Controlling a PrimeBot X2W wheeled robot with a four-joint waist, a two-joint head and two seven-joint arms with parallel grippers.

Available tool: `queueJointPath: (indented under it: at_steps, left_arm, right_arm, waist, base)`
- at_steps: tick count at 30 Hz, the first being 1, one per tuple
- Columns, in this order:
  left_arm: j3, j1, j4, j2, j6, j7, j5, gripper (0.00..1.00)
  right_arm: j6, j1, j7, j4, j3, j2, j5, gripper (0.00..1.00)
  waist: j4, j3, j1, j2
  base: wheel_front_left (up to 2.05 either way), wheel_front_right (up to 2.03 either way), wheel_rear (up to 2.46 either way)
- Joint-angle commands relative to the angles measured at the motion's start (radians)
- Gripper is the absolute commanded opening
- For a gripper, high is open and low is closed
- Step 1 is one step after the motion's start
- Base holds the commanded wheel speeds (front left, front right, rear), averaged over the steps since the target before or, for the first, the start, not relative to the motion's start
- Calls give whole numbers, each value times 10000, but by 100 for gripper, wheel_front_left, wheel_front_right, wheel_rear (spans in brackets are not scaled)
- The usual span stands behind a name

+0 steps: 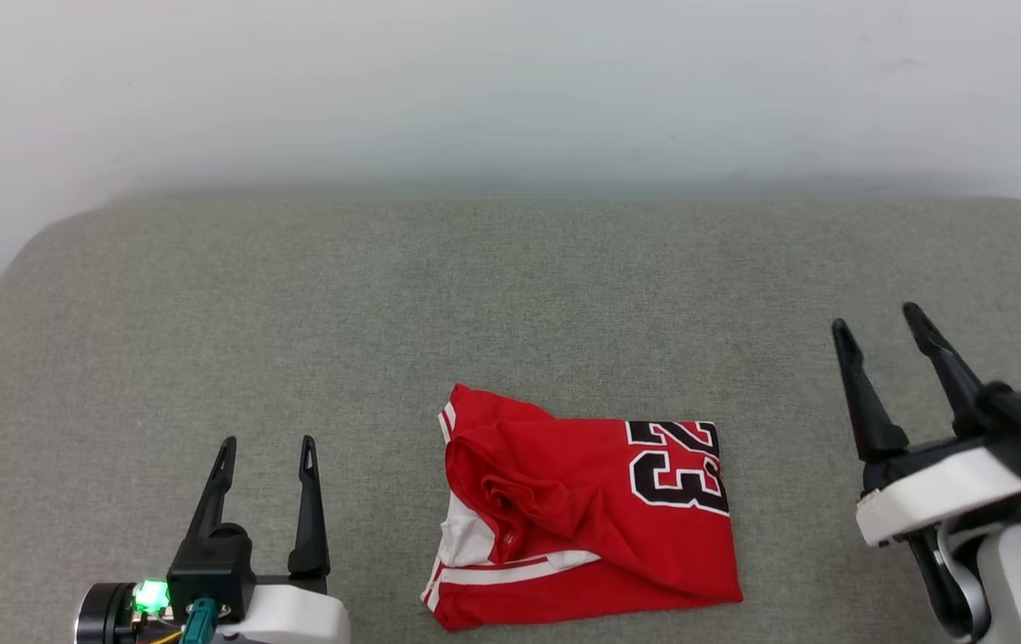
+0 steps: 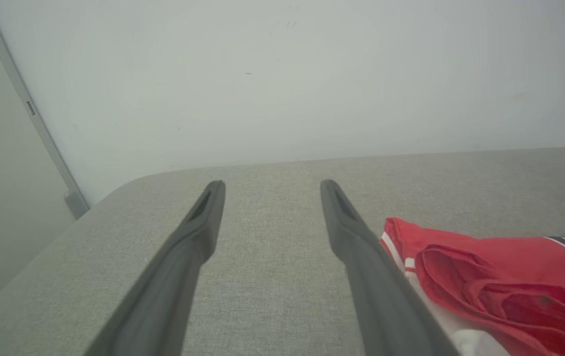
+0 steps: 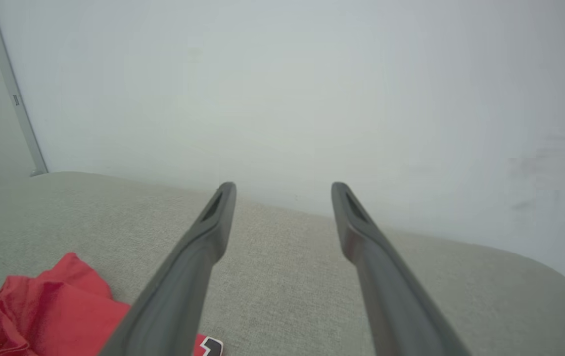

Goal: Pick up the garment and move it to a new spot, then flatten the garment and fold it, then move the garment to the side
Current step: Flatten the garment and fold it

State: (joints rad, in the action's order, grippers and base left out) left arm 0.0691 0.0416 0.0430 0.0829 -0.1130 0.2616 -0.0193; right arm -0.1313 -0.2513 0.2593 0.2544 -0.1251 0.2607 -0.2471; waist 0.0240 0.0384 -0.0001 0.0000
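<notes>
**Head view.** A folded red jersey T-shirt [image 1: 582,510], with white sleeves, striped trim and a dark, white-outlined "23", lies as a compact rectangle on the grey woven-fabric cushion [image 1: 510,286]. It lies between my two grippers and touches neither. My left gripper [image 1: 267,440] sits low to the shirt's left, fingers spread with nothing between them. My right gripper [image 1: 875,317] stands tilted to its right, fingers likewise apart and empty.

**Left wrist view.** The shirt's collar end lies outside the gap, past one finger [image 2: 361,247].

**Right wrist view.** A red corner of the shirt shows beyond the near finger [image 3: 193,267], again outside the gap.
</notes>
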Motion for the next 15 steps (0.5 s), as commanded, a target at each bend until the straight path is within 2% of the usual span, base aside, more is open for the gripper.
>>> queueJointPath:
  at_steps: [1,8,15]
  left_arm:
    - [-7,129,-18,10,39,47,30,100]
    - [-26,397,-156,26,108,47,-33,100]
    - [9,608,-321,56,157,47,13,100]
  right_arm:
    - [10,273,39,-220,218,-198,182,100]
    - [10,2012,50,-1614,1583,-1372,915,100]
    - [10,3203,54,-2261,1956,-1844,1000,100]
  waist:
    - [-45,-58,1,0]
    - [-80,-337,1,0]
    - [-8,-485,1,0]
  base:
    - [0,0,0]
    - [0,0,0]
    - [0,0,0]
